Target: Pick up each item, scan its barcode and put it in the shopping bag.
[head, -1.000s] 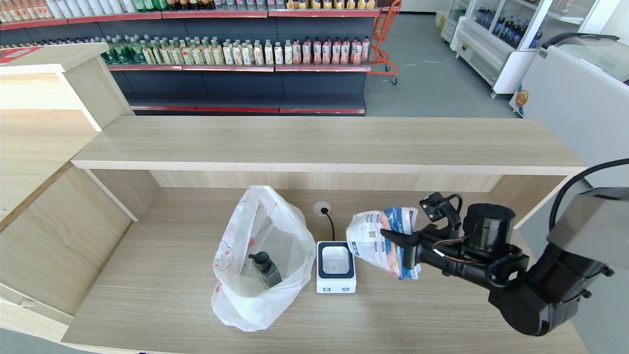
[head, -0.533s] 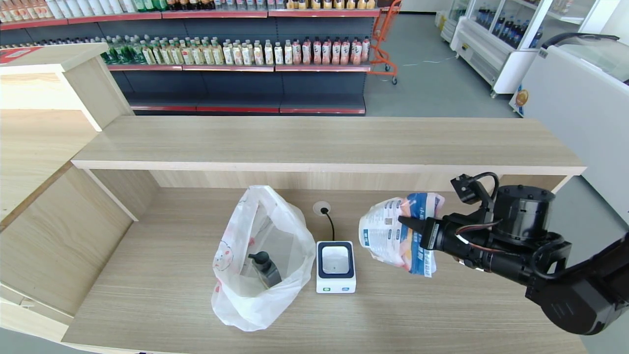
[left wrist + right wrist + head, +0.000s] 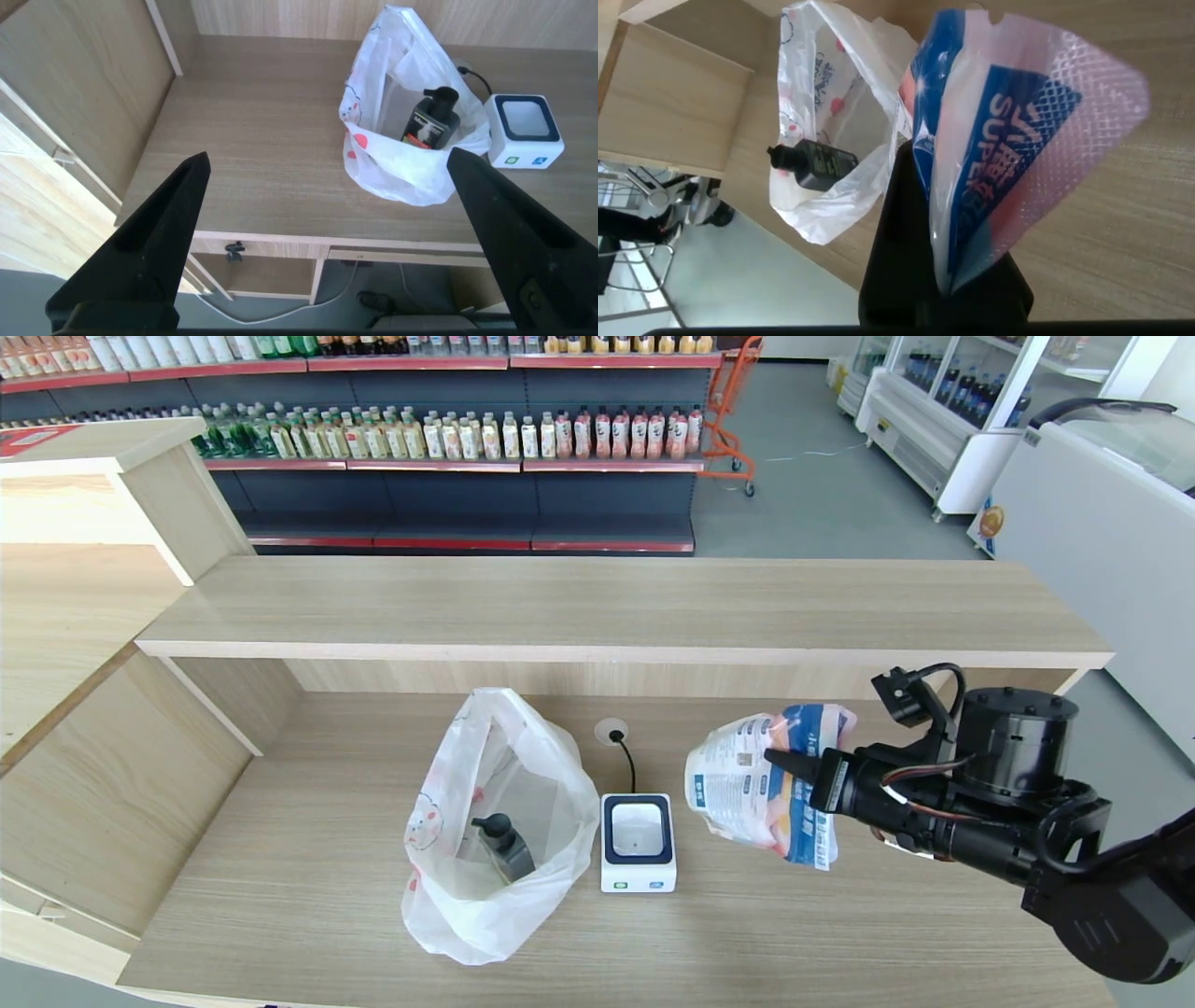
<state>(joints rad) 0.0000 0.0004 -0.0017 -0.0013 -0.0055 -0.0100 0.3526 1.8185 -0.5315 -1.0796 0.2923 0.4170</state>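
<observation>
The right gripper (image 3: pixel 784 773) is clamped on a blue and pink snack packet (image 3: pixel 747 784), one finger visible across its upper face, and holds it in the air to the right of the scanner (image 3: pixel 638 840). Over the last second the arm has drawn back: the packet, which hung close beside the scanner's right edge, has swung outward and slightly higher, and now sits clear of it, with most of that shift in the first half-second. Its pale printed back is turned toward the scanner's side. This suggests the packet has either just been presented for scanning or is being re-aimed, though no frame shows a successful read. It has not yet started toward the shopping bag (image 3: pixel 439 859), which stands open just left of the scanner on the counter (image 3: pixel 840 933) with a dark pump bottle (image 3: pixel 504 845) already inside. The left gripper (image 3: pixel 327 177) hangs well to the left of the scanner, fingers spread wide and empty.
</observation>
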